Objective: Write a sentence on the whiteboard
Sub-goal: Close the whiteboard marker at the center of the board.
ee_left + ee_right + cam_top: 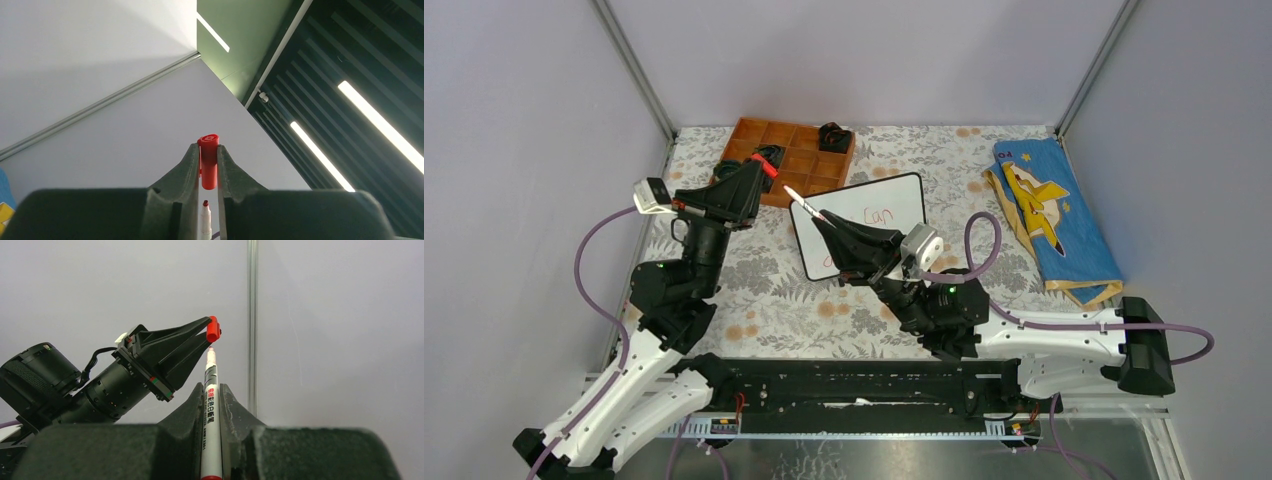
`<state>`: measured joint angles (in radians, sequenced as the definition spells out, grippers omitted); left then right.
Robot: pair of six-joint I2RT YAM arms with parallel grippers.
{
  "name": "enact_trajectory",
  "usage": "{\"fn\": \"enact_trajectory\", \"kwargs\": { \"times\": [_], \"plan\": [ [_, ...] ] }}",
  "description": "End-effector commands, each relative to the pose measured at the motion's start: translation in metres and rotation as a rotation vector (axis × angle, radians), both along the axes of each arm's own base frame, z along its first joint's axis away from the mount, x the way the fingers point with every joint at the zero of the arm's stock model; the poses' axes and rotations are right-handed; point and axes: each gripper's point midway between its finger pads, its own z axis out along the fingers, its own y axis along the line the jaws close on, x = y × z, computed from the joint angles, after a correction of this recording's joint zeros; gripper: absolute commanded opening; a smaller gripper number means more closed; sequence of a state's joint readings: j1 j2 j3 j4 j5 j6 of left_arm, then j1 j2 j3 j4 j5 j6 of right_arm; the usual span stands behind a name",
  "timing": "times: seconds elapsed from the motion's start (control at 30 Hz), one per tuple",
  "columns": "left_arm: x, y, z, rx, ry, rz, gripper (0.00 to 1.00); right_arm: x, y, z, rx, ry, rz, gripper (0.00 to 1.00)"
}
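Note:
The whiteboard (894, 195) lies tilted on the table, partly hidden by my right arm; red handwriting (876, 215) reading "Can" shows on it, the rest is covered. My right gripper (821, 219) is shut on a white marker (210, 405) and holds it up above the board, red tip toward the left gripper. My left gripper (764, 168) is shut on the red marker cap (208, 160), raised just left of the marker tip (205, 204). In the right wrist view the cap (213, 329) sits a little above the tip, apart from it.
An orange compartment tray (799, 135) with black items stands at the back, behind the left gripper. A blue and yellow cloth (1054, 215) lies at the right. Enclosure walls and metal corner posts ring the patterned table.

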<state>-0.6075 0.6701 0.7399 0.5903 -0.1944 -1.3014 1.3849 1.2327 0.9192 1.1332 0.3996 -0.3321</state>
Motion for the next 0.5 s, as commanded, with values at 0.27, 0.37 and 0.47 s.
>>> {"fn": "enact_trajectory", "kwargs": {
  "times": [0.27, 0.37, 0.47],
  "plan": [
    [-0.0054, 0.0003, 0.0003, -0.010, -0.036, -0.015, 0.00, -0.0033, -0.0098, 0.0310, 0.092, -0.014, 0.002, 0.00],
    [-0.0054, 0.0003, 0.0008, -0.008, -0.037, -0.013, 0.00, -0.0035, -0.0104, 0.0300, 0.091, -0.011, 0.003, 0.00],
    [-0.0061, -0.0006, 0.0015, -0.006, -0.040, -0.019, 0.00, -0.0030, -0.0103, 0.0290, 0.088, -0.010, 0.001, 0.00]
  ]
}}
